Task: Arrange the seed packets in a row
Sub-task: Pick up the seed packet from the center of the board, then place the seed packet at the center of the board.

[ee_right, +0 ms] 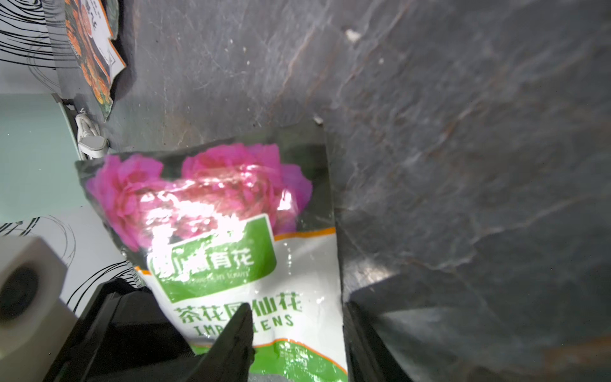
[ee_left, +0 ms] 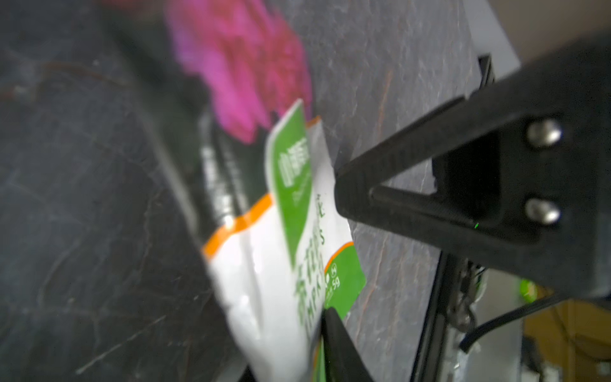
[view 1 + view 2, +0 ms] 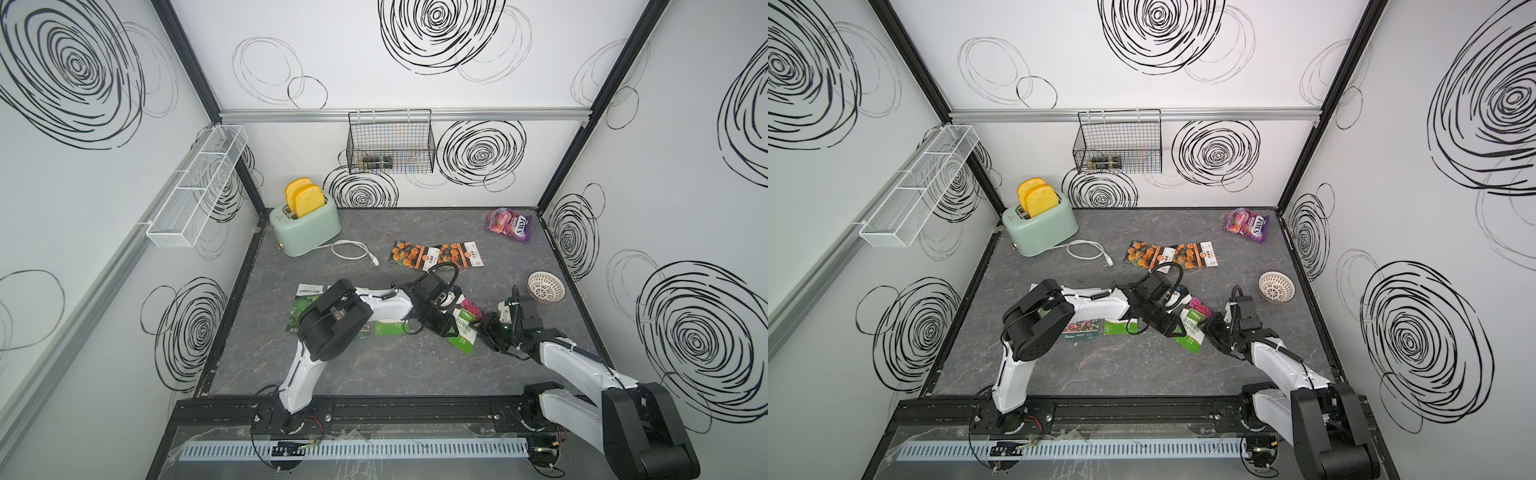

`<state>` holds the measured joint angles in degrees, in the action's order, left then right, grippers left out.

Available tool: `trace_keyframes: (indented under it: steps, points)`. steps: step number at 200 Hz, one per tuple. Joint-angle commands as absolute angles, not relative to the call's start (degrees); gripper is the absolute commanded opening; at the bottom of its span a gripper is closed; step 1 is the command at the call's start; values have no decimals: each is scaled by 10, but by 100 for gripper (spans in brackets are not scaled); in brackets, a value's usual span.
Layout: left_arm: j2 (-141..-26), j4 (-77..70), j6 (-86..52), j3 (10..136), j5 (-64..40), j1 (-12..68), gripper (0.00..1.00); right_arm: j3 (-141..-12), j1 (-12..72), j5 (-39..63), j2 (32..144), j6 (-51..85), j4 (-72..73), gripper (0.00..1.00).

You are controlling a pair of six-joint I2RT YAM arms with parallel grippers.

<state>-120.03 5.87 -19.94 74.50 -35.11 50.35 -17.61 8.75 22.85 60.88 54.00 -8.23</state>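
**A:** What is hidden?

**B:** The left arm's elbow covers most of the dark green leafy packet (image 3: 303, 309). Only a strip of the pink flower-field packet (image 3: 1084, 330) shows. The second IMPATIENS packet (image 3: 388, 328) lies partly under the forearm. The left wrist view is blurred.

**A:** And the IMPATIENS packet (image 3: 463, 328)?

**B:** It is right of centre on the table (image 3: 374, 365), face up. Its long axis runs roughly back to front, flower end rearward. The left gripper (image 2: 330, 248) has narrowly open jaws, tips at the packet's side edge. The right gripper (image 1: 297, 306) is part-open astride its lower half; I cannot tell if it grips.

**A:** Surroundings?

**B:** Two marigold packets (image 3: 409, 255) overlap behind it. A bowl (image 3: 546, 286) sits near the right arm.
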Motion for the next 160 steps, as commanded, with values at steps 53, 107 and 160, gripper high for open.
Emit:
trace_keyframes:
  steps: [53, 107, 160]
  points:
    - [-1103, -9, -282, 676, -304, 474, 0, -250, 91, 178, 565, 489, -210, 47]
    - [-1053, -15, -388, 613, -222, 463, 0, -296, 114, 154, 565, 470, -231, 46]
    - [-1064, -54, -509, 588, -210, 466, 8, -310, 154, 128, 566, 476, -242, 46]
